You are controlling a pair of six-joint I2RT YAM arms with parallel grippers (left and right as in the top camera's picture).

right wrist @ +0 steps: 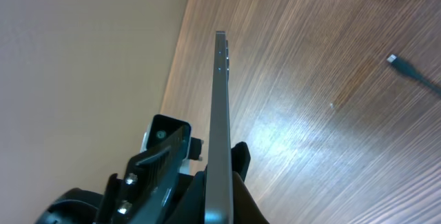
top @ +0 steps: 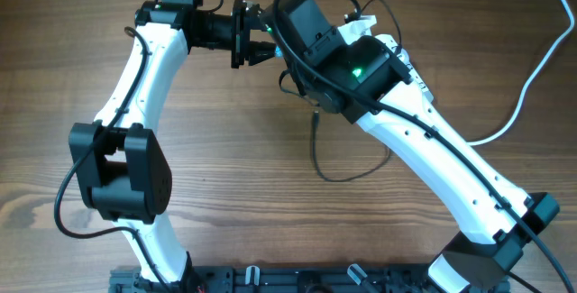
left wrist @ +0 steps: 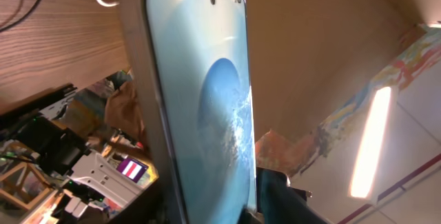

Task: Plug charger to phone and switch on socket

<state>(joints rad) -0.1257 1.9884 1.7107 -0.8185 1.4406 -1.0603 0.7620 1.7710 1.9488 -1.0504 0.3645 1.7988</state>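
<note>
Right pincer (right wrist: 219,186) is clamped on the flat cyan-screened smartphone (right wrist: 220,100), held edge-on above the wooden counter (right wrist: 310,134). Left pincer (top: 261,51) crowds in too, can't tell its grip tbh. Thin black charger cable (right wrist: 413,72) lies loose on the counter.

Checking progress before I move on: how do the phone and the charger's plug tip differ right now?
The phone is held up on edge; the charger's plug tip lies loose on the table. The phone is a broad, pale-rimmed slab; the plug tip is small and dark. Shared: neither is plugged into the other.
</note>
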